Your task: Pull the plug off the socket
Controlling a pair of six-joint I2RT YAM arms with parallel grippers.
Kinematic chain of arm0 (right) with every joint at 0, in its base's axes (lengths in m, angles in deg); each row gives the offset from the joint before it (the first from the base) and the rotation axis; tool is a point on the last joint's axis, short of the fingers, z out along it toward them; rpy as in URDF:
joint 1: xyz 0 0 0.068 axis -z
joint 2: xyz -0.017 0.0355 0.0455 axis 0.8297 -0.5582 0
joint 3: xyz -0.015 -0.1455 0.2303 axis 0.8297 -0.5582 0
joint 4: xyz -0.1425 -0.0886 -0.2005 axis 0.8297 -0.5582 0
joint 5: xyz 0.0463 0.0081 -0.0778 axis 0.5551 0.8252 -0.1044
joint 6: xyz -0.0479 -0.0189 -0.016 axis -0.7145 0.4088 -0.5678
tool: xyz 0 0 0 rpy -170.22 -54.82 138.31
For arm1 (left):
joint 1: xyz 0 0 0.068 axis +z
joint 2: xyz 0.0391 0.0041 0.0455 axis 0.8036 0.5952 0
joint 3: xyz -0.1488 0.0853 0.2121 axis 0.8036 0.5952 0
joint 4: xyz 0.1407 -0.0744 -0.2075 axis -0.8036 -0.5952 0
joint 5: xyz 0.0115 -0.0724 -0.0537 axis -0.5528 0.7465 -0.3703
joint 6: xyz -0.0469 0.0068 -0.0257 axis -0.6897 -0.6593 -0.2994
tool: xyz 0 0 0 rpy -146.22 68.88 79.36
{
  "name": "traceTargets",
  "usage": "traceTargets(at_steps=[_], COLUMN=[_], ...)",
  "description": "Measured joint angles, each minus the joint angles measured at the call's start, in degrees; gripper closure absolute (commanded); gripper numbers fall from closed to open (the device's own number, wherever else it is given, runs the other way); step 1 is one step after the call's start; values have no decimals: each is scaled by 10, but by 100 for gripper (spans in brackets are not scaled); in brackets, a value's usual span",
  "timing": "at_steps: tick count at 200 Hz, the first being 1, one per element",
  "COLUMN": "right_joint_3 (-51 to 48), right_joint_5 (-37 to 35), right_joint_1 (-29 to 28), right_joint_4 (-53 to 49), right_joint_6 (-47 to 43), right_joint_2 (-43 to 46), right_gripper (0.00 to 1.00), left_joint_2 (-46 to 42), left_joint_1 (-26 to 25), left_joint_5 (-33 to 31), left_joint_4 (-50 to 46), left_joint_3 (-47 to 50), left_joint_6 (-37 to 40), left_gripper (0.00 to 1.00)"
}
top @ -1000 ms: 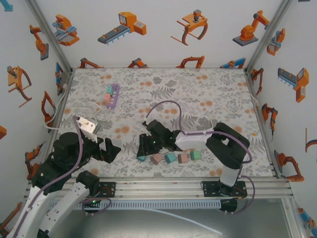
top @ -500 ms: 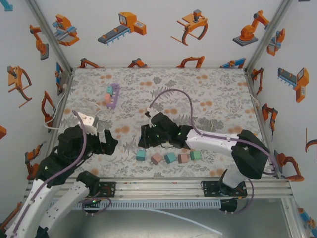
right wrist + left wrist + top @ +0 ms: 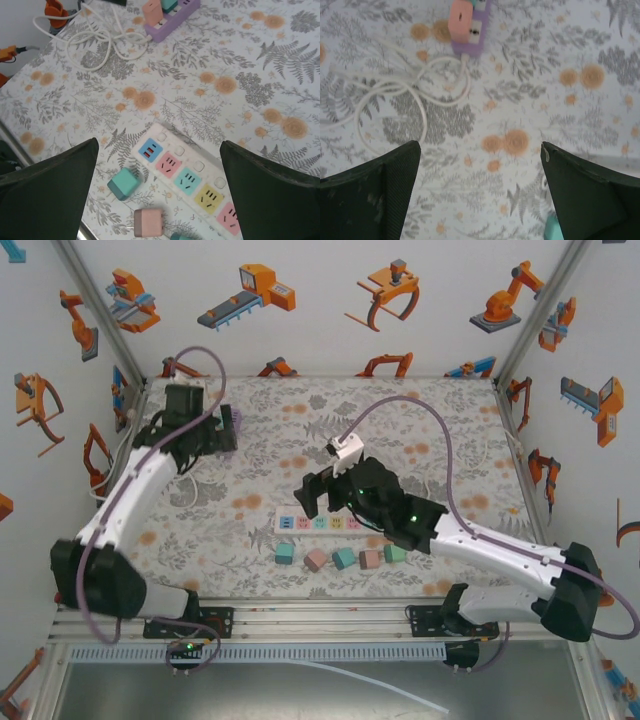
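While the left tool [image 3: 479, 150] hovers with fingers [image 3: 380, 195] spread wide, the pink plug [image 3: 460, 20] sits in the purple power strip [image 3: 470, 44] ahead of it, roughly in line with the gap, apparently so a straight advance can bracket it. The right tool [image 3: 159, 145], equally wide, hangs above the white power strip [image 3: 187, 172]. Cropping hides that purple strip's far end and most of a teal plug [image 3: 169, 5].
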Motion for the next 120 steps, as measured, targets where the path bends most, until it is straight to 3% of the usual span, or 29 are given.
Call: traceTargets(at_steps=[32,68,120], right_joint_3=[-32,-42,-104], right_joint_5=[-3,-2,-18], right_joint_1=[0,1,1], right_joint_4=[5,-34,-76], right_joint_6=[-41,-58,-33], right_joint_2=[22,62,189], right_gripper=[1,1,1], left_joint_2=[163,318,427], left_joint_1=[37,41,40], left_joint_5=[34,34,29], left_joint_4=[22,26,16], left_joint_3=[-122,-247,-283], left_joint_6=[19,46,68], left_gripper=[3,3,2])
